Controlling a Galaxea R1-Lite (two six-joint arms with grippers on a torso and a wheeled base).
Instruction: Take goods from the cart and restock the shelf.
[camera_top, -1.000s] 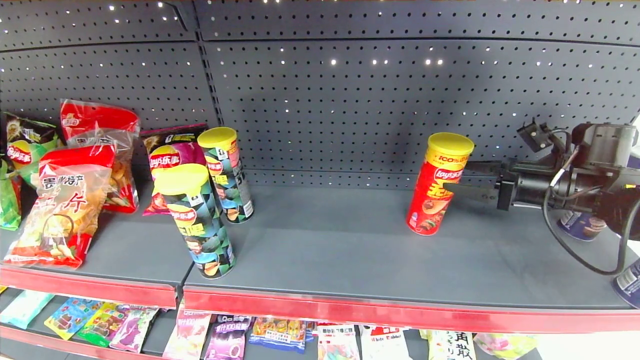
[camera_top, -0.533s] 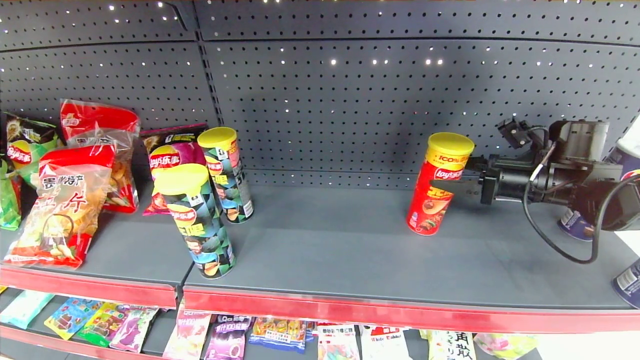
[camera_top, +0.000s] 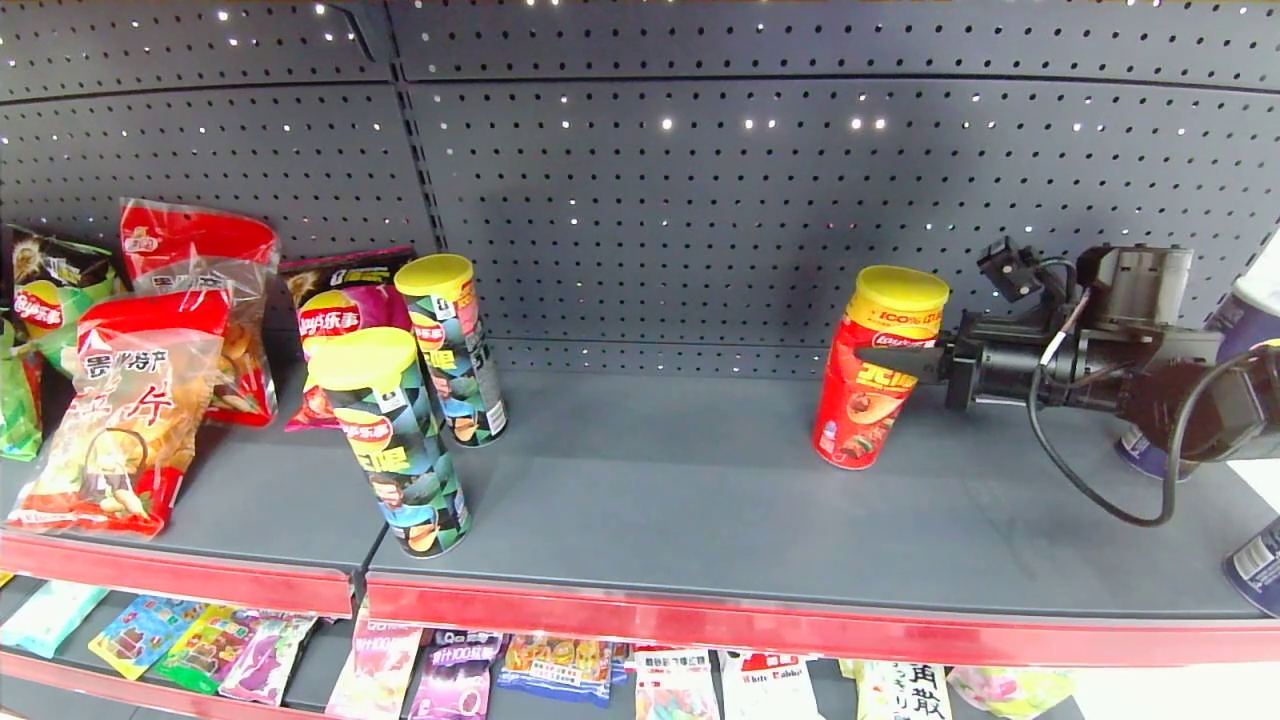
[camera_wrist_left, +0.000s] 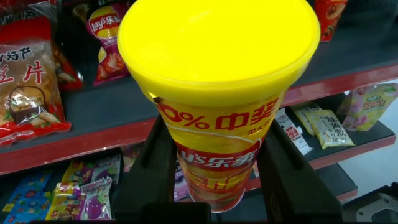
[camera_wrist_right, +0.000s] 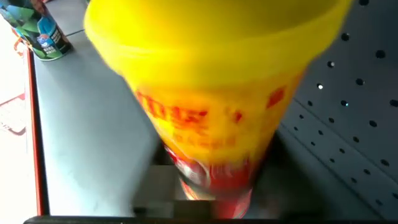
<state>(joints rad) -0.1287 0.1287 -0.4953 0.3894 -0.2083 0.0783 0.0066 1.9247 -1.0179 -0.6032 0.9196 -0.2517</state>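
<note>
A red chip can (camera_top: 875, 390) with a yellow lid stands on the grey shelf (camera_top: 700, 500), right of centre. My right gripper (camera_top: 882, 356) comes in level from the right, closing, with one finger (camera_top: 900, 358) across the can's front and the other hidden behind it. The right wrist view has this can (camera_wrist_right: 211, 118) close up between the fingers of the right gripper (camera_wrist_right: 211, 196). My left gripper (camera_wrist_left: 216, 158) is shut on another yellow-lidded chip can (camera_wrist_left: 217, 81), held upright in front of the lower shelves.
Two green chip cans (camera_top: 395, 450) (camera_top: 452, 345) stand left of centre, with snack bags (camera_top: 130, 420) beyond them. Dark blue tubs (camera_top: 1155, 450) (camera_top: 1255, 565) sit at the far right. A pegboard wall (camera_top: 700, 200) closes the back. Bare shelf lies between the green and red cans.
My right gripper has slid leftward, so its fingers now reach further around the red can. The can has stayed in place.
</note>
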